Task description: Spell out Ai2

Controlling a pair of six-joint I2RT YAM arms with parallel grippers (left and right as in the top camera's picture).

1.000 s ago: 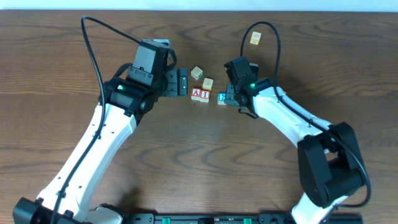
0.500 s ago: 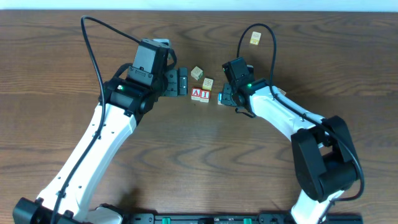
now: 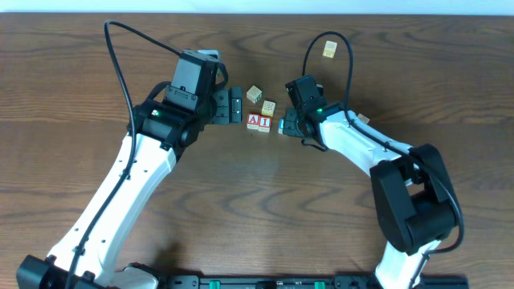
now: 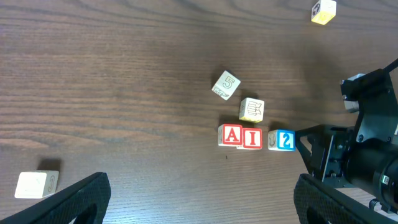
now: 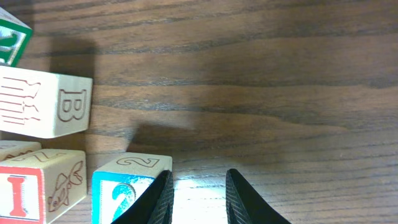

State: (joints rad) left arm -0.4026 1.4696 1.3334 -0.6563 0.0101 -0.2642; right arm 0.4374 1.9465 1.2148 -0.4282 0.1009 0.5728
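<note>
The red "A" block point(image 3: 254, 122) and red "I" block point(image 3: 264, 122) lie side by side on the wooden table. They also show in the left wrist view, "A" point(image 4: 231, 135) and "I" point(image 4: 252, 138). The blue "2" block point(image 3: 282, 126) lies just right of the "I" with a small gap point(image 4: 283, 140). My right gripper point(image 3: 291, 124) is low at the table, nearly shut with nothing between its fingers point(image 5: 198, 199). Its left finger's outer side rests against the "2" block point(image 5: 127, 186). My left gripper point(image 3: 235, 105) is wide open and empty, left of the row point(image 4: 202, 199).
A "5" block point(image 3: 254, 94) and a picture block point(image 3: 268, 107) with a "B" side point(image 5: 46, 102) lie just behind the row. A yellow block point(image 3: 329, 50) sits far back right. A pale block point(image 4: 37, 184) lies at the left. A green block point(image 5: 12, 37) shows at the corner.
My right gripper has slid left with the "2" block against its finger, bringing the block closer to the "I". The left arm has not moved.
</note>
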